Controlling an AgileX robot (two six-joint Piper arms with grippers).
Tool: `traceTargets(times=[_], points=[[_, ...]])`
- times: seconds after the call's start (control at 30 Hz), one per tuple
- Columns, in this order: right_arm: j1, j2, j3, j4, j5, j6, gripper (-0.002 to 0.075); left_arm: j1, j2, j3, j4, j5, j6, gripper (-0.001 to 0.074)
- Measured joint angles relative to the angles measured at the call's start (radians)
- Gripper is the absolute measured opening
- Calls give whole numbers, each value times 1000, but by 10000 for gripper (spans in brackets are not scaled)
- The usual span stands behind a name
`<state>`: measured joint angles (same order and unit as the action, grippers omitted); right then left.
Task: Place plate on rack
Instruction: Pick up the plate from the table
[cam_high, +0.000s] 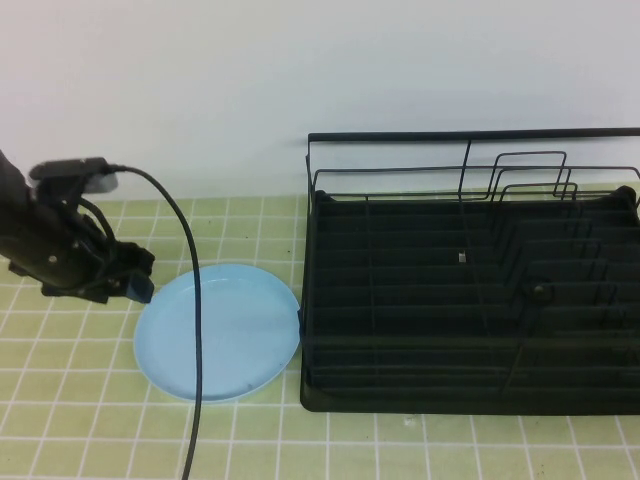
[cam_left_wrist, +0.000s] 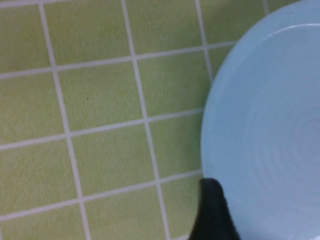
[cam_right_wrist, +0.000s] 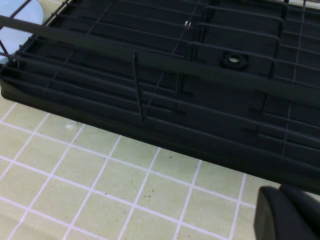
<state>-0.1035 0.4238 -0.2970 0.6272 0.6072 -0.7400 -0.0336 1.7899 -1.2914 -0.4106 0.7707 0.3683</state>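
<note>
The light-blue plate (cam_high: 218, 332) lies flat on the green tiled table, just left of the rack. The black wire rack (cam_high: 470, 290) stands on the right, with nothing in it. My left gripper (cam_high: 138, 287) is low at the plate's left rim. In the left wrist view the plate (cam_left_wrist: 270, 125) fills one side, and a dark part of the gripper (cam_left_wrist: 212, 212) lies at its rim. My right gripper (cam_right_wrist: 280, 192) is out of the high view. It hovers shut and empty over the tiles beside the rack's front edge (cam_right_wrist: 150, 135).
The left arm's black cable (cam_high: 195, 300) hangs across the plate in the high view. A white wall stands behind the table. Open tiles lie in front of the plate and the rack.
</note>
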Motion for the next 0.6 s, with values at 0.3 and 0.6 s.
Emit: traceTargets(times=[0.3,0.6], points=[[0,0,0,0,0,0,-3,0,100,-1,-42,-23,15,412],[0,0,0,0,0,0,-3,0,145,-18,-42,-23,45,358]])
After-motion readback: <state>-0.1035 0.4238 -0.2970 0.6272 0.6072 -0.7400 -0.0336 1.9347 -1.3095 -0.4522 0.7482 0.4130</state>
